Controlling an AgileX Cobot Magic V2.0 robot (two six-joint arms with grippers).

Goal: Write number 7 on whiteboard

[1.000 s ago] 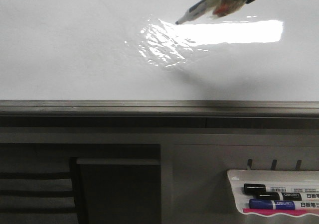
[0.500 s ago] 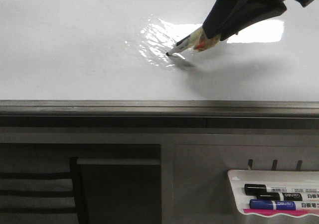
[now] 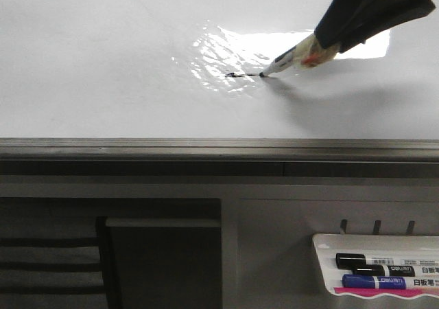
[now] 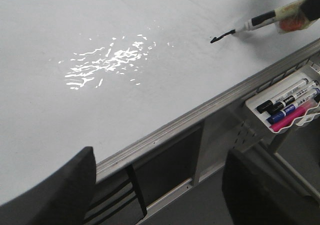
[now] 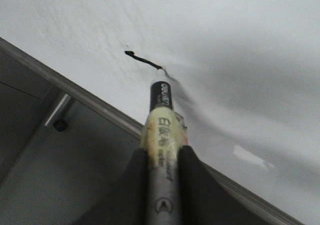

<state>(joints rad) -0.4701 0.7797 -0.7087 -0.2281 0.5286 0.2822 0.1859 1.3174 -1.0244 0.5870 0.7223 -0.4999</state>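
On the whiteboard (image 3: 103, 62), just at the edge of the bright glare, you have only the short top stroke of the number 7 (image 3: 245, 75) laid down so far; the marker (image 3: 288, 60) tip sits at the right end of that stroke, touching the board. Your right gripper (image 5: 162, 177) pinches the marker barrel between its two dark fingers (image 5: 135, 185) — a snug hold, as the right wrist view shows it; the left gripper (image 4: 160, 185) hangs well apart over the grey rail (image 3: 206, 147), fingers spread and holding nothing.

The long downstroke is yet to be drawn, and that is where trouble could come; press too hard and the barrel may slide or twist in the pinch, giving you a wobbly line; lift even slightly and the ink will skip — a broken figure. The marker leans at a low angle, so a turn of direction could drag the tip sideways and smear the corner; the glare may also hide a faint stroke from you in the front view.
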